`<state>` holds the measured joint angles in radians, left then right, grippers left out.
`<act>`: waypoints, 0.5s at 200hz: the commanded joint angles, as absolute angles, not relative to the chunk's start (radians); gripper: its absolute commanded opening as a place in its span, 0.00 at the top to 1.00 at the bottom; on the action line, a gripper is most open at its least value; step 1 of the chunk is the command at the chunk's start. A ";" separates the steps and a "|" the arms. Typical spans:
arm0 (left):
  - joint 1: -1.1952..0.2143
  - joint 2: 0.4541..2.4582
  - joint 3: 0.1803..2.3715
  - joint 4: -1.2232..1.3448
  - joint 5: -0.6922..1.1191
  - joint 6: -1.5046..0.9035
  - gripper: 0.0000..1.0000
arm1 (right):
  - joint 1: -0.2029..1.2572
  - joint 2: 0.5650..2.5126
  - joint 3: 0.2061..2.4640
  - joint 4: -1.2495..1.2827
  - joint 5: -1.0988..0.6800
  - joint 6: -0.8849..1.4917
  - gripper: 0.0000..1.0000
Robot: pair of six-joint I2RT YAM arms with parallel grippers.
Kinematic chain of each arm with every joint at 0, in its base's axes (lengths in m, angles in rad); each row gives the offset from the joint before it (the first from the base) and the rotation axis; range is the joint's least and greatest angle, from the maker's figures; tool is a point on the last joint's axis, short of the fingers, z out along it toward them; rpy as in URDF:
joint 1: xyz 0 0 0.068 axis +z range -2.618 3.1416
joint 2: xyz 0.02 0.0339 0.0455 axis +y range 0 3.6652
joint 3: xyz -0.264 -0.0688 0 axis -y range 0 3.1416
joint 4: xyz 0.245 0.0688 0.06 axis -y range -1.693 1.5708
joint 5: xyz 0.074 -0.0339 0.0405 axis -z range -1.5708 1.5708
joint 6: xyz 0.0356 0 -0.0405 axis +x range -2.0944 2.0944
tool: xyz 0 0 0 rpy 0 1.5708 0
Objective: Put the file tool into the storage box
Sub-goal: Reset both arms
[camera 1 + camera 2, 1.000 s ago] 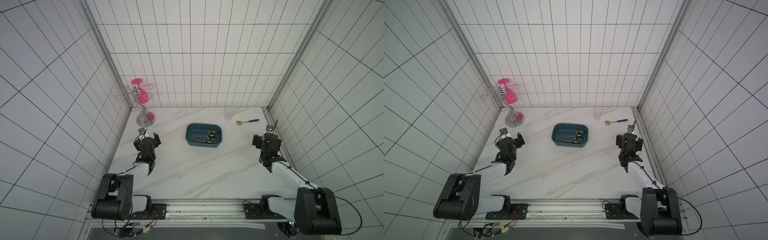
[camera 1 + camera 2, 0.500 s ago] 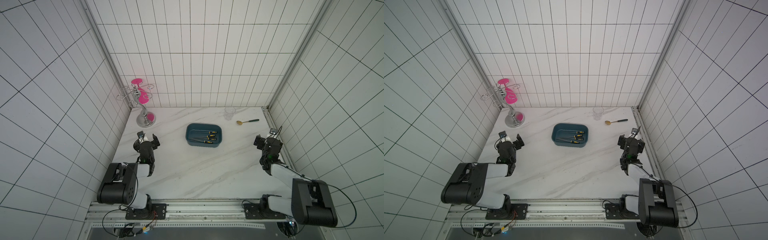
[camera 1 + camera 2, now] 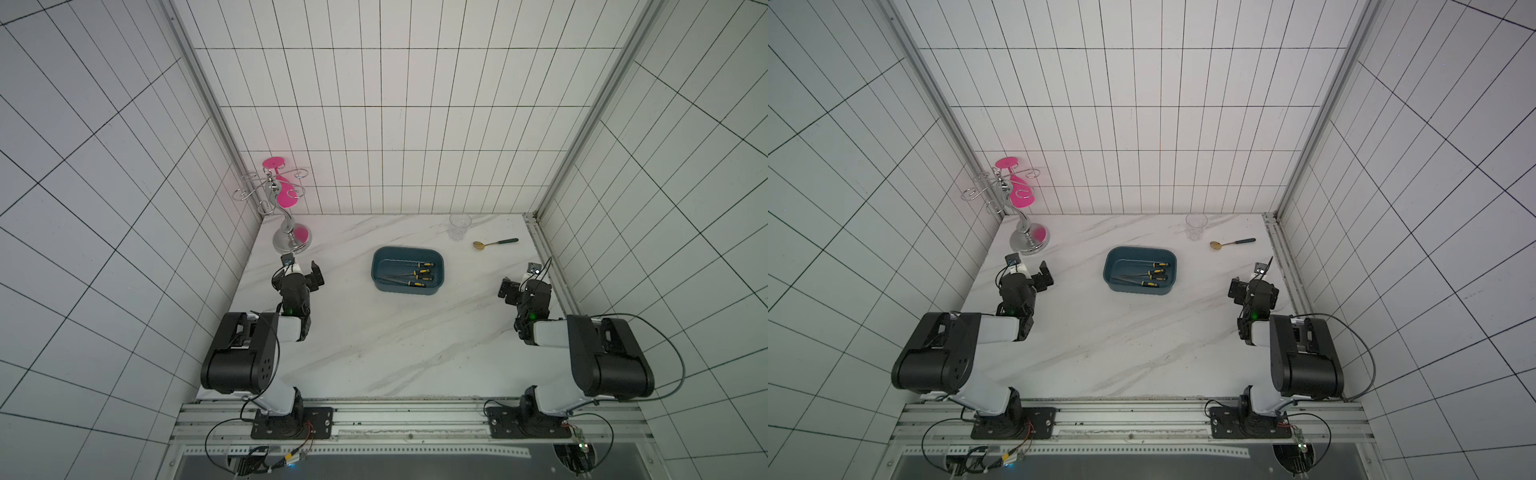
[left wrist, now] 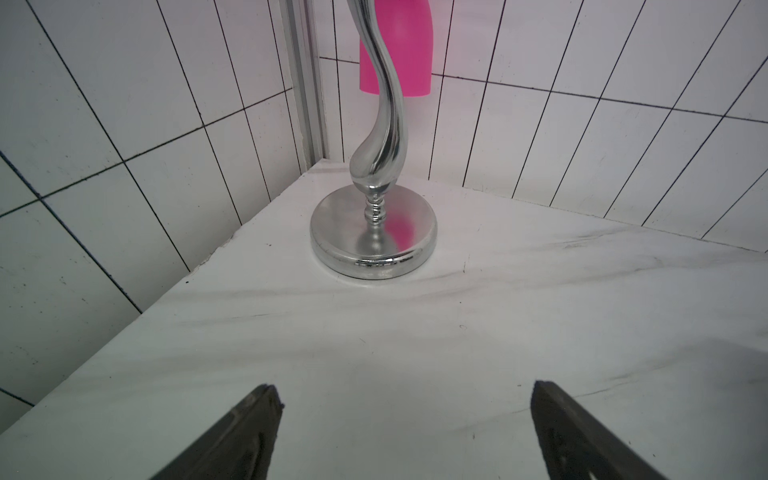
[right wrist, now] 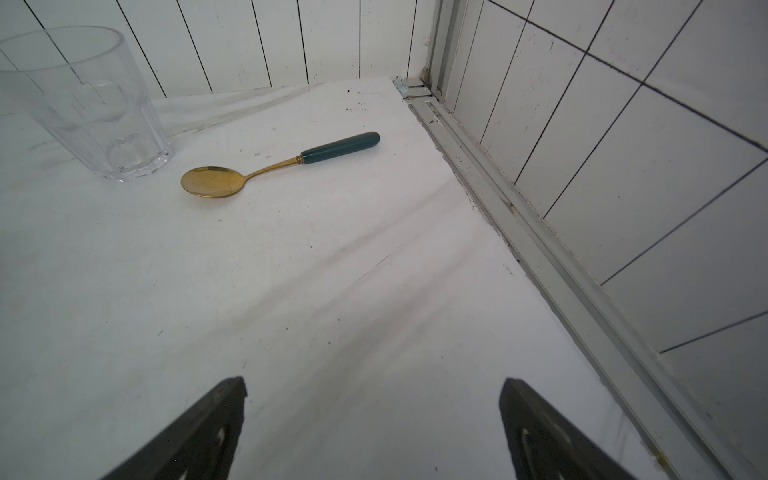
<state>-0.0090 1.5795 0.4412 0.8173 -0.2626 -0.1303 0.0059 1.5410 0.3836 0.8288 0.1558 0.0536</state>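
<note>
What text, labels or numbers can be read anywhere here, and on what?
None readable. No print shows on the box, files, cup, spoon or stand. Anything finer is too small to tell in both top views.

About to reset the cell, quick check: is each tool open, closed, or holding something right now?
Left tool: open, holding nothing.
Right tool: open, holding nothing.
</note>
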 commanded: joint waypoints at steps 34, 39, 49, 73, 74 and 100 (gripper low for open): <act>-0.003 1.562 0.448 0.781 -0.245 -0.121 0.02 | -0.005 1.540 0.421 0.832 0.123 0.044 0.01; -0.003 1.562 0.447 0.781 -0.244 -0.121 0.02 | -0.004 1.541 0.420 0.835 0.124 0.044 0.01; -0.003 1.562 0.448 0.782 -0.244 -0.120 0.02 | -0.005 1.539 0.422 0.828 0.123 0.045 0.01; -0.002 1.564 0.449 0.780 -0.246 -0.120 0.02 | -0.004 1.540 0.422 0.830 0.124 0.044 0.01; -0.003 1.564 0.447 0.781 -0.247 -0.120 0.02 | -0.004 1.540 0.422 0.830 0.123 0.044 0.01; -0.003 1.565 0.449 0.779 -0.247 -0.121 0.02 | -0.004 1.539 0.422 0.829 0.124 0.044 0.01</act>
